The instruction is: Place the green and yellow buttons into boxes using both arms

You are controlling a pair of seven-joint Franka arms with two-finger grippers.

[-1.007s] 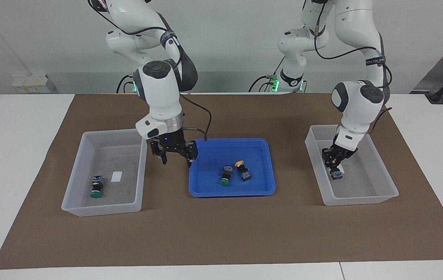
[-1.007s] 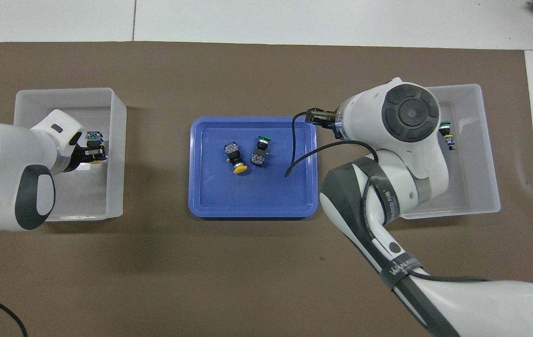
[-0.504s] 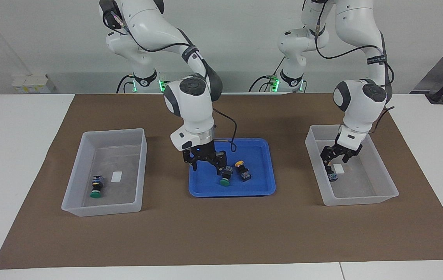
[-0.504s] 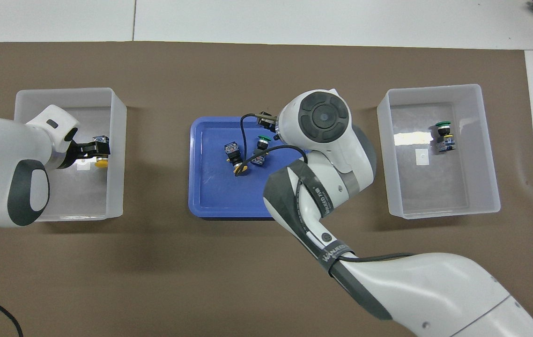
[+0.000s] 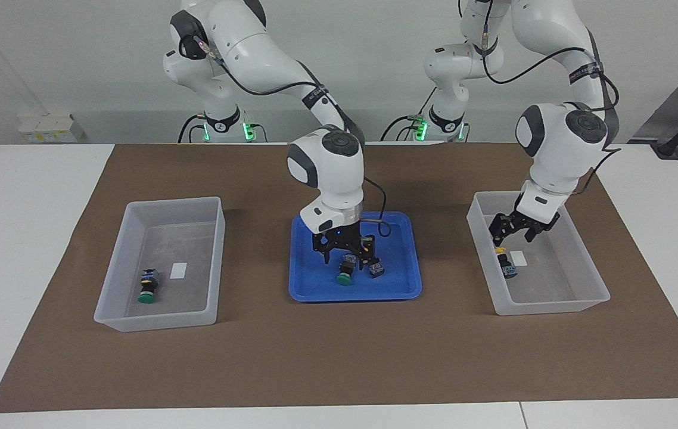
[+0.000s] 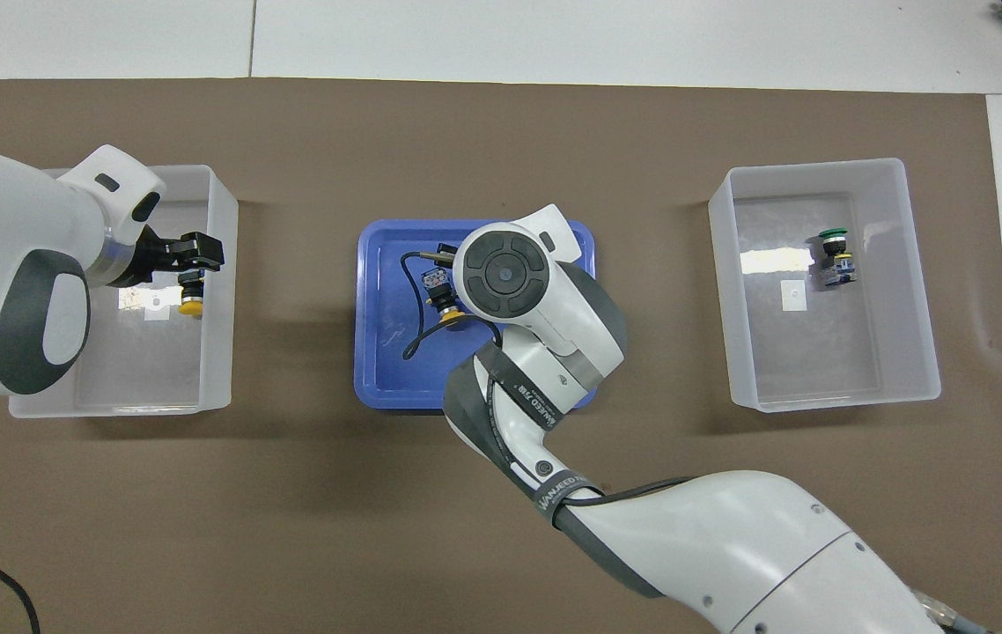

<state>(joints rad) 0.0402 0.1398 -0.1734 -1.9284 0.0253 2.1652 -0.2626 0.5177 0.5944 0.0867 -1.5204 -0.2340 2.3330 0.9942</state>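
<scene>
My right gripper [image 5: 346, 255] is open and low over the blue tray [image 5: 315, 289], its fingers either side of a green button [image 5: 345, 277]. A yellow button [image 5: 376, 269] lies right beside that one and shows in the overhead view [image 6: 448, 308]; the arm hides the tray's green button there. My left gripper [image 5: 515, 231] is open and empty over the box [image 5: 553, 307] at the left arm's end, above a yellow button [image 5: 507, 266] on its floor, also in the overhead view [image 6: 192, 301]. The other box [image 5: 160, 205] holds a green button [image 5: 148, 291].
Both boxes and the tray [image 6: 378, 370] stand in a row on a brown mat [image 5: 339, 357] on the white table. A black cable [image 6: 417, 339] hangs from my right wrist over the tray. Each box has a white label [image 5: 179, 270] on its floor.
My right gripper swung from beside its box to the tray and came down around the green button. My left gripper let go of the yellow button in its box and rose.
</scene>
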